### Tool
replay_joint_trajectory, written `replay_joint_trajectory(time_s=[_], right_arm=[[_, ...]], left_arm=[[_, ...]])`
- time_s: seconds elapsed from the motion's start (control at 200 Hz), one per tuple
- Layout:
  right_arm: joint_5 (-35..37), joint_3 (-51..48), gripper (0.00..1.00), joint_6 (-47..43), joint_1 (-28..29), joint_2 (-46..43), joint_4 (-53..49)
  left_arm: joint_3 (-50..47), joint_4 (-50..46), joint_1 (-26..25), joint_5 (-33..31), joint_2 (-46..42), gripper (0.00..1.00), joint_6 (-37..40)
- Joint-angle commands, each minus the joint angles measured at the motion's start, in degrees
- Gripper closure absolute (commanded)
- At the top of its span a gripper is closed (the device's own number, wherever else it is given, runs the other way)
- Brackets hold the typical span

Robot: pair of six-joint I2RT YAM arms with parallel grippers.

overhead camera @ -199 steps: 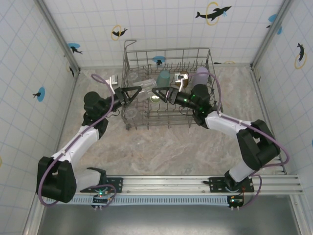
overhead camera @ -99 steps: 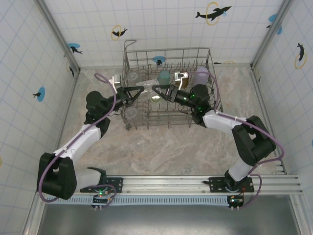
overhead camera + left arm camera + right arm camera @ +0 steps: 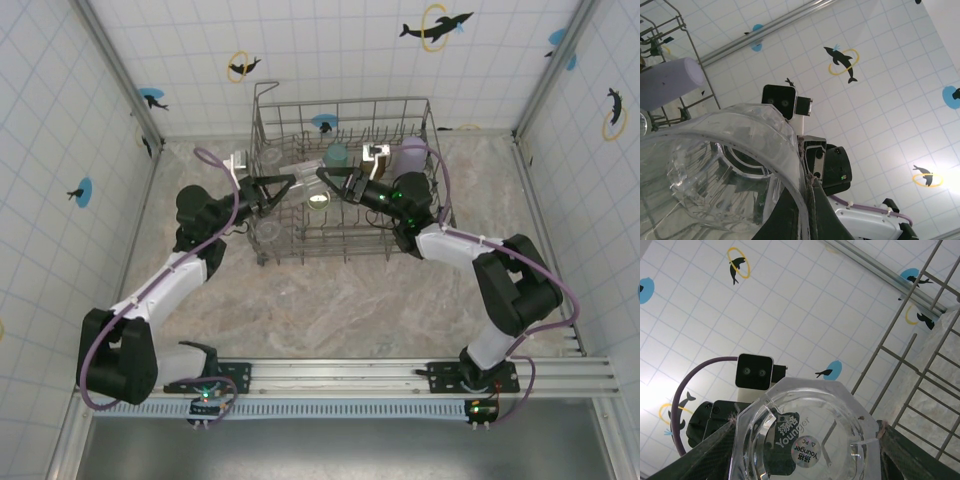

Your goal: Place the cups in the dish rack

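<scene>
A clear cup hangs on its side over the left half of the dish rack, held between the two arms above the tines. The left gripper is pinched tight on the cup's wall at the rim. In the left wrist view the rim curves along one dark finger. The right gripper meets the cup from the other end. In the right wrist view the eight-sided base, with a round label in its middle, sits between the fingers, and both lie against its edges.

Other cups sit in the rack: a teal cup near the back, a lavender cup at the back right corner, and another clear one at the front left. A tall wire loop rises at the rack's back left corner.

The rack stands at the far middle of a beige marbled table. White tiled walls with dolphin stickers enclose three sides. A metal rail along the near edge carries both arm bases.
</scene>
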Motion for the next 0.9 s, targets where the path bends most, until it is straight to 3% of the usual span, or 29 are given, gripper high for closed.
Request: replay_joint_trajectory(time_s=[0.0,0.15,0.275,0.34,0.455,0.601,0.706,0.896], right_arm=[[-1.0,2.5,0.65,-2.7,0.5,-0.7,1.4],[-1.1,2.6,0.68,-3.1,0.6,-1.1,0.7],[-0.5,2.5,0.72,-3.8,0.5,-1.6,-0.4],[-0.4,2.6,0.76,-4.7,0.4,-2.0,-1.2],[0.5,3.4,0.78,-7.1,0.1,-2.8,-4.9],[1.9,6.1,0.80,-10.8,0.1,-3.2,-10.9],[3.7,8.3,0.80,-15.2,0.2,-3.4,-16.9],[5.5,10.1,0.80,-18.5,0.4,-2.8,-21.1]], left_arm=[[2.6,-4.1,-0.5,-0.1,-1.1,1.00,5.6],[3.2,-6.7,-0.5,0.2,-1.0,0.99,7.5],[4.6,-8.9,-0.5,1.2,-1.5,0.71,9.5],[4.8,-9.4,-0.5,0.3,-2.8,0.51,10.4],[7.3,-17.6,-0.4,-2.1,-4.4,0.30,16.2],[11.7,-29.1,-0.4,-4.7,-5.4,0.18,24.1],[16.7,-40.3,-0.4,-10.3,-6.3,0.07,32.6],[20.1,-47.7,0.2,-15.8,-7.7,0.03,40.4]])
